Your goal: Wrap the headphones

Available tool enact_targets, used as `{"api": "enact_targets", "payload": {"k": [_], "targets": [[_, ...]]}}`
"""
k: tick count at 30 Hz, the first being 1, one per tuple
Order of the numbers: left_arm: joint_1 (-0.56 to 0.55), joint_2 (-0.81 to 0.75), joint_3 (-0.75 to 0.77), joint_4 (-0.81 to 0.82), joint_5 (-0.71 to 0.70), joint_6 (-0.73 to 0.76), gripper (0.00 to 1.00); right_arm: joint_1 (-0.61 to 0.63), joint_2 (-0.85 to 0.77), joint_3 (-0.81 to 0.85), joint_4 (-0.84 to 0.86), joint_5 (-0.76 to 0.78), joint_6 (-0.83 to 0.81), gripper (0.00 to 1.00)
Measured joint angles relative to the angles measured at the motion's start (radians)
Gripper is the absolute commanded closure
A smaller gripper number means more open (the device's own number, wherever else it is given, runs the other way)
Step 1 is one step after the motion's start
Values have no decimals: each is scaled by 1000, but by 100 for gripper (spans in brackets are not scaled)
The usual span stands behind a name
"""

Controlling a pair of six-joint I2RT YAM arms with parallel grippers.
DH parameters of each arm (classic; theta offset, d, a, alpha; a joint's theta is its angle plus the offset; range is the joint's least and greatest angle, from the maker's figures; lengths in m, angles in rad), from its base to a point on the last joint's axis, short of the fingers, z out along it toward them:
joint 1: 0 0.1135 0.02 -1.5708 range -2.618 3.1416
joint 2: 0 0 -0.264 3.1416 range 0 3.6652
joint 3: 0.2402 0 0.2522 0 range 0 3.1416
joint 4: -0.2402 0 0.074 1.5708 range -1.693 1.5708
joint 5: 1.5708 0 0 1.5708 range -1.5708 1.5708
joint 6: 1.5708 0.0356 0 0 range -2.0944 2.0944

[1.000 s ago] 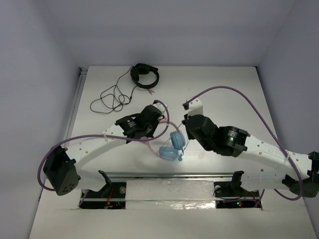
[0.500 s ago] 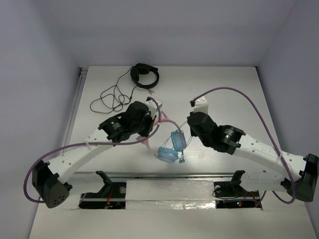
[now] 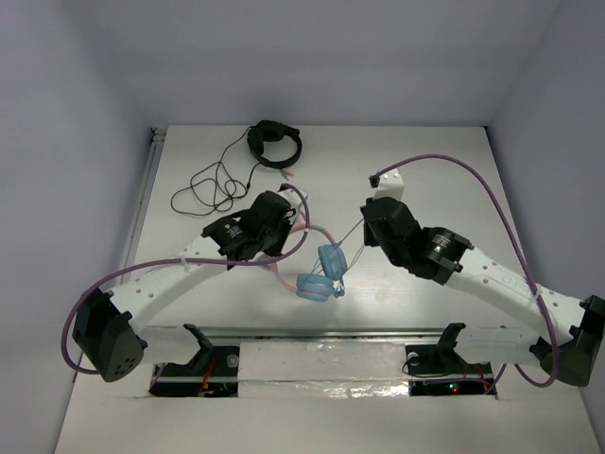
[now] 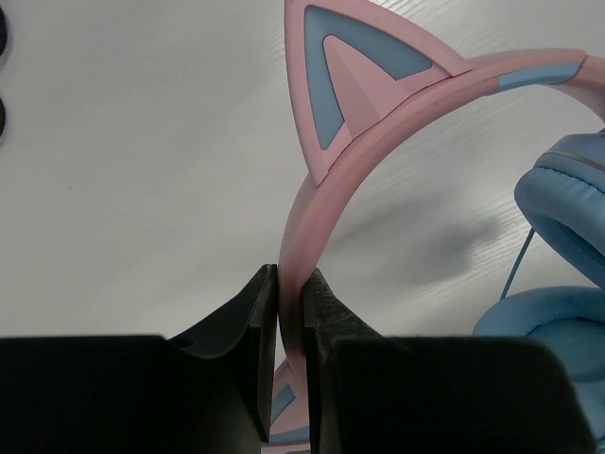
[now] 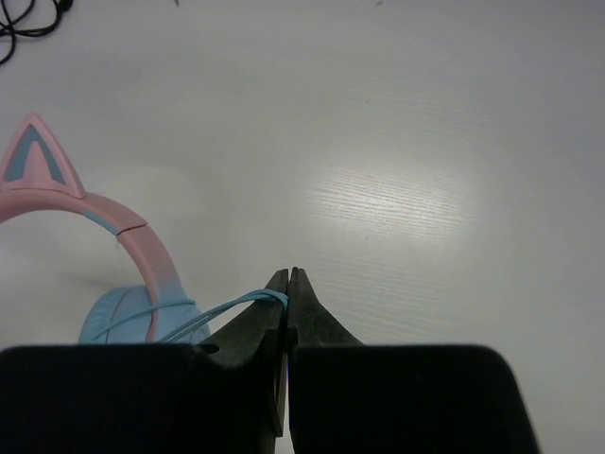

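Note:
The headphones (image 3: 331, 260) hang just above the table's middle, two light blue earcups under a pink cat-eared headband (image 4: 321, 189). My left gripper (image 4: 290, 284) is shut on the headband's thin edge; it shows in the top view (image 3: 291, 227) left of the earcups. My right gripper (image 5: 288, 279) is shut on the pale blue cable (image 5: 227, 307), pinched at the fingertips. The cable runs taut back across the headband toward an earcup (image 5: 113, 317). From above, the right gripper (image 3: 365, 225) sits to the right of the earcups, a little farther back.
Black headphones (image 3: 274, 144) with a loose black cable (image 3: 213, 184) lie at the back left. A metal rail (image 3: 321, 333) runs along the near edge between the arm bases. Grey walls close the table on three sides.
The right gripper has moved back and to the right with the cable, drawing it taut. The left arm swung left, then partly back, still holding the headband. The earcups shifted slightly left.

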Motion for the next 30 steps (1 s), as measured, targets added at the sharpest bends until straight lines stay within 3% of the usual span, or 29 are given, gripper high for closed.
{"api": "enact_targets", "payload": {"k": [7,15,24,30], "targets": [[-19,20,2,-3,-103,-7,100,-27,26,47,-70,-42,-15,100],[-85,71,8,22,-85,-8,100,-28,43,206,-189,-175,-35,100],[-104,76,10,29,-51,14,100,-29,-22,293,-246,-524,-53,100],[-109,95,22,90,-27,-8,100,-30,-2,299,-116,-802,0,100]]}}
